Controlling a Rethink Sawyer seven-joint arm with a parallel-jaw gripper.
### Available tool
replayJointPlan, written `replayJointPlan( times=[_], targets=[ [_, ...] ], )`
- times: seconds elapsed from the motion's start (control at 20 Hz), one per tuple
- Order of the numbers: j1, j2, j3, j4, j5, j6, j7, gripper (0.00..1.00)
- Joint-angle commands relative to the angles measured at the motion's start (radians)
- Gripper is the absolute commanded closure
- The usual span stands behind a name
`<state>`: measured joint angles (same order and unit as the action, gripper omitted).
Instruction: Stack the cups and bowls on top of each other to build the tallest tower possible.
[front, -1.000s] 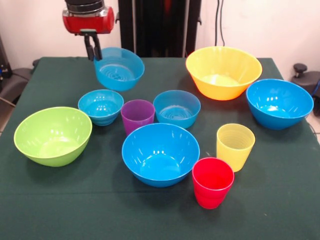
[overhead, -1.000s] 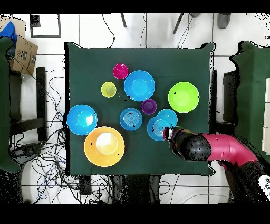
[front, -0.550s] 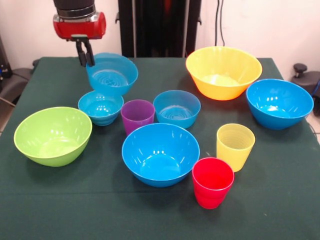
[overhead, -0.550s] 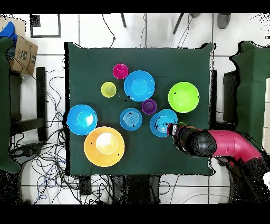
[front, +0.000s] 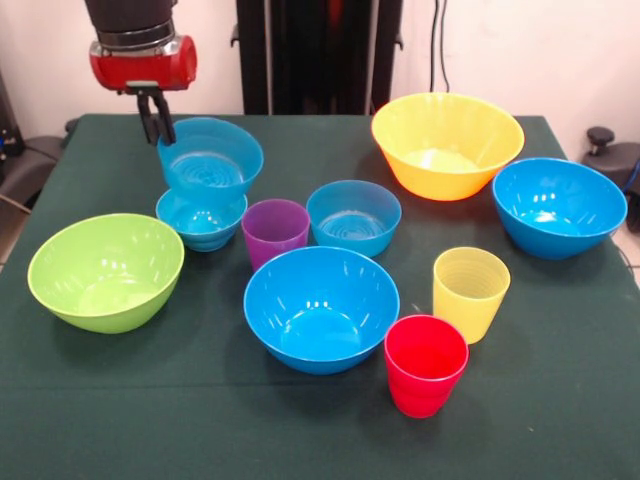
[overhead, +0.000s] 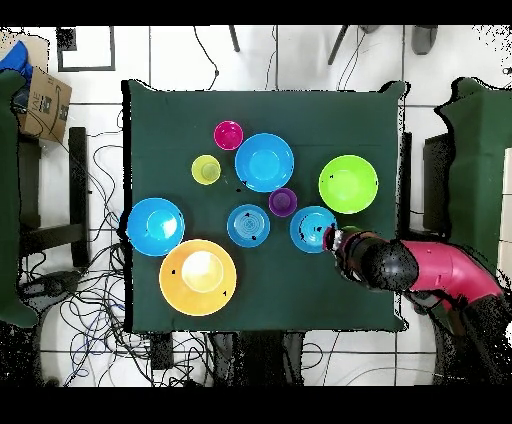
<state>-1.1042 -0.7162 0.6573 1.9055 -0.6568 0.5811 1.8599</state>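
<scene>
The robot's black gripper (front: 155, 118) is pinching the rim of a small glossy blue plastic bowl (front: 210, 160), hanging it just above another small blue bowl (front: 201, 217), seemingly for nesting.

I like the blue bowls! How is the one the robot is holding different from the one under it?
The held bowl is up in the air and tilted; the lower bowl sits level on the table. The hand pinches the held bowl's rim; nothing grips the lower one. The held bowl looks slightly wider. Both are small, blue and glossy.
</scene>
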Motion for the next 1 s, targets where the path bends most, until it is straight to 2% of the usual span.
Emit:
replayJointPlan(
  times=[0.05,0.55,1.0],
  targets=[
    [0.015,0.062,0.044,-0.070,-0.117,0.100,-0.323,1.00],
    [0.007,0.108,0.052,-0.104,-0.153,0.087,-0.307,1.00],
    [0.014,0.129,0.047,-0.096,-0.181,0.050,-0.277,1.00]
  ],
)
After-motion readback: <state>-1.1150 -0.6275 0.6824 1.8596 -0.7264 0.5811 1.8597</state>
